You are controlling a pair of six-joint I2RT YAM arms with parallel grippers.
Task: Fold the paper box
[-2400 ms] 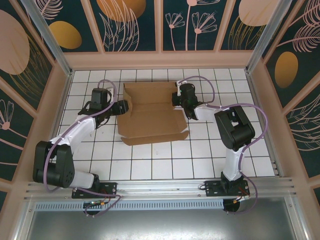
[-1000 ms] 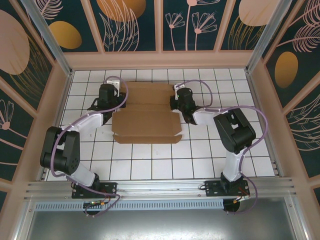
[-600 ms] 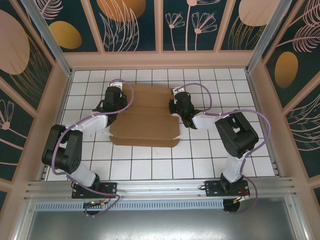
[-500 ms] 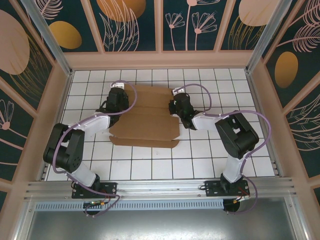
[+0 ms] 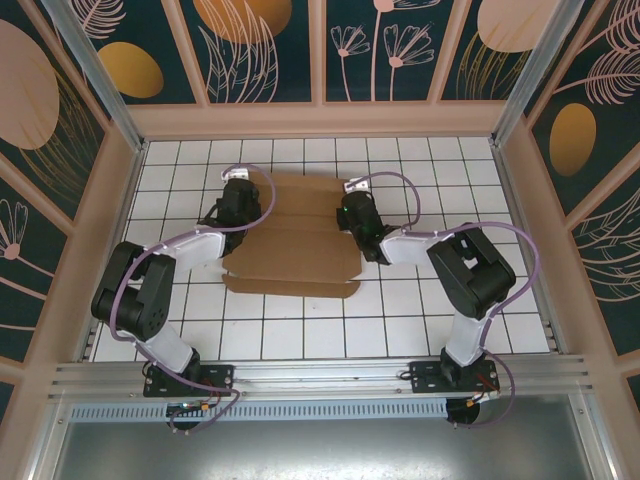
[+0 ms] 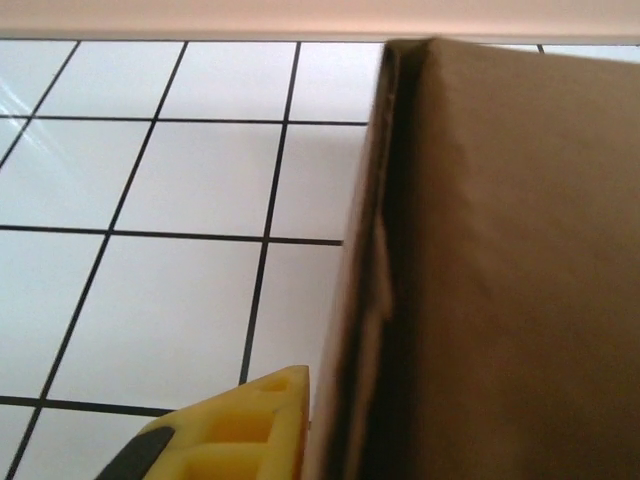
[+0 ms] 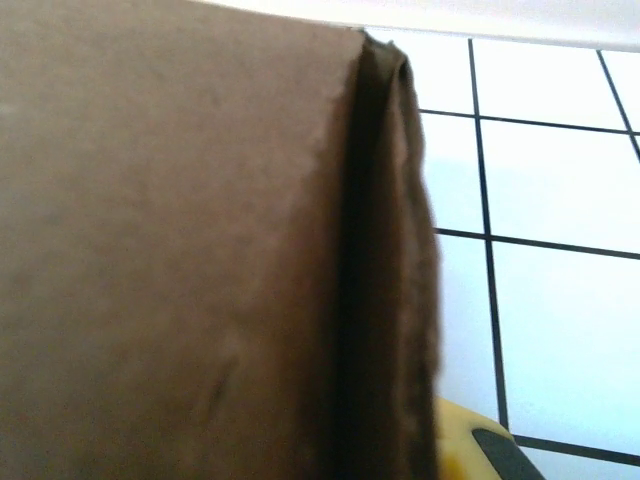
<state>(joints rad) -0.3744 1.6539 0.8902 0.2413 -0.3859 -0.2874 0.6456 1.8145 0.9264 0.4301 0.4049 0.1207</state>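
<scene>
On the desk point(image 5: 400, 310) the paper box point(image 5: 290, 255) lay open, its inside showing. Its edge sat pinched in the right gripper point(image 5: 348, 220); the left gripper point(image 5: 246, 214) was nearly closed.

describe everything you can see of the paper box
The paper box is plain brown corrugated cardboard, partly folded along its creases. It lies mid-table on the white tiled table, with a narrow flap along its near edge. The left tool meets its left side and the right tool its right side. Up close, a yellow fingertip sits beside a raised side wall.
</scene>
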